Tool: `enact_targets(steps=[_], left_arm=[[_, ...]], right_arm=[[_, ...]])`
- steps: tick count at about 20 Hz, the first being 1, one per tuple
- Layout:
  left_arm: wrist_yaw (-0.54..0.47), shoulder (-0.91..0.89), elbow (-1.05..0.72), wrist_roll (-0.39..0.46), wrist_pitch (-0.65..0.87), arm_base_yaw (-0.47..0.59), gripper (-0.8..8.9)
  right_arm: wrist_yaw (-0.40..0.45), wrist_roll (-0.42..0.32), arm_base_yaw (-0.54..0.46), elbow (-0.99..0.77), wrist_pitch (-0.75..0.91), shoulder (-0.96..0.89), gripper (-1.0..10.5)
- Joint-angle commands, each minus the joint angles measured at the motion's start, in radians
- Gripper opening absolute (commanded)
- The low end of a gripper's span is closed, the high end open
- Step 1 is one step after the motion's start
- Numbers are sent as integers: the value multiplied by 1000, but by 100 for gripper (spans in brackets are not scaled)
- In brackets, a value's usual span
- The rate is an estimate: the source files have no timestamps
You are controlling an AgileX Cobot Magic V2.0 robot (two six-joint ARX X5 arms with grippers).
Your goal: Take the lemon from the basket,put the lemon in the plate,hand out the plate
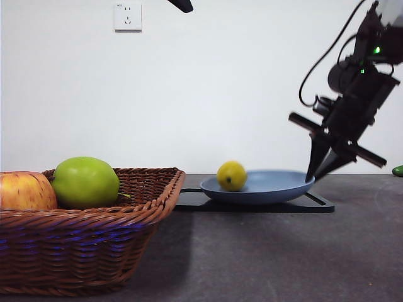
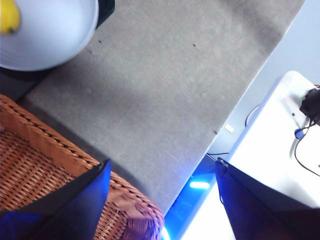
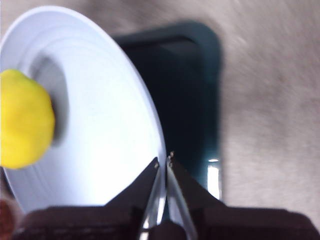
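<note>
The lemon [image 1: 231,175] lies in the grey-blue plate [image 1: 277,185], near its left side. The plate rests on a flat black tray [image 1: 315,204]. My right gripper [image 1: 313,177] comes down from the upper right to the plate's right rim. In the right wrist view its jaws [image 3: 164,162] are pressed together on the rim of the plate [image 3: 110,115], with the lemon [image 3: 22,120] across the plate from them. The wicker basket [image 1: 94,233] stands at the near left. My left gripper [image 2: 162,161] is open and empty, high above the basket's corner [image 2: 30,170].
A green apple [image 1: 85,182] and a red-yellow apple [image 1: 25,190] lie in the basket. A small green object [image 1: 398,170] sits at the far right edge. The table's edge [image 2: 220,125] runs close to the basket's corner.
</note>
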Motion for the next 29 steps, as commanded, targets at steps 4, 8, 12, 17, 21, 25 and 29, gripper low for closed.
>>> enact_targets(steps=[4,8,12,17,21,25,29], left_arm=[[-24,14,22,9,34,-12,362],[-42,14,22,25,48,-9,361],[-150,14,22,85,50,7,360],[-182,14,22,186,94,96,125],[-175,14,22,207,107,194,5],[-114,1,22,210,92,296,6],[-17,-107,-21,210,118,376,6]], right_arm=[[-4,8,-7,26,3,40,63],[-6,0,-13,26,-4,35,250],[-64,-12,-26,26,-72,-33,247],[-91,-91,-17,26,-262,-232,174],[-75,-214,33,26,-439,-415,0],[198,-219,155,8,-500,-611,4],[450,-169,306,-84,-446,-824,4]])
